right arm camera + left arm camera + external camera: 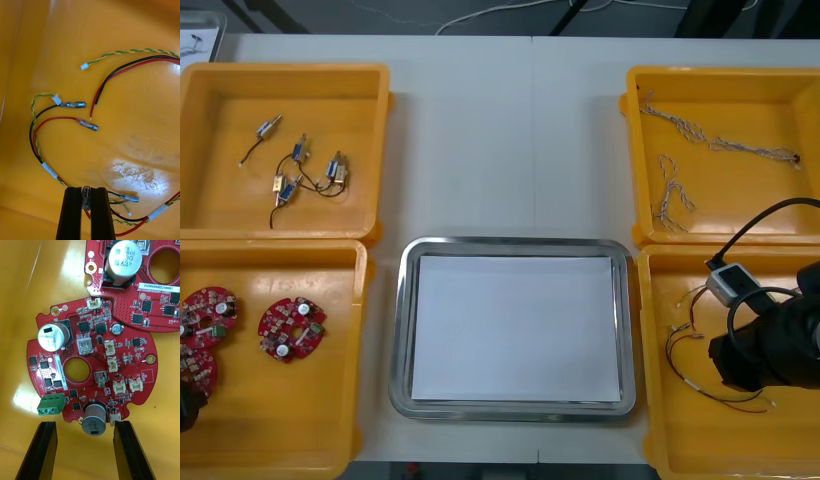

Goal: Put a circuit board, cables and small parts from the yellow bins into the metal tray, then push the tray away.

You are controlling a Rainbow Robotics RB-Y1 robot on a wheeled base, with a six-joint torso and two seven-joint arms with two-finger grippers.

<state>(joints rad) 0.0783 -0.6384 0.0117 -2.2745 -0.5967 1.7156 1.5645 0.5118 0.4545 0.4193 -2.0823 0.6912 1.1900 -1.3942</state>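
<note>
Red cable (87,197) clamped by right end effector (86,189); left end effector (85,424) apart near board (93,352).

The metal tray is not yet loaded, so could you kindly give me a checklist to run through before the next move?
1. Right hand shut on a cable end in the near right yellow bin: ok.
2. Held cable free of neighbouring cables: cannot tell; they lie close beside it.
3. Metal tray has room: ok, its white inside is bare.
4. Left hand open, astride the circuit board edge: ok.
5. That board free to lift: not ok, a second board overlaps it.
</note>
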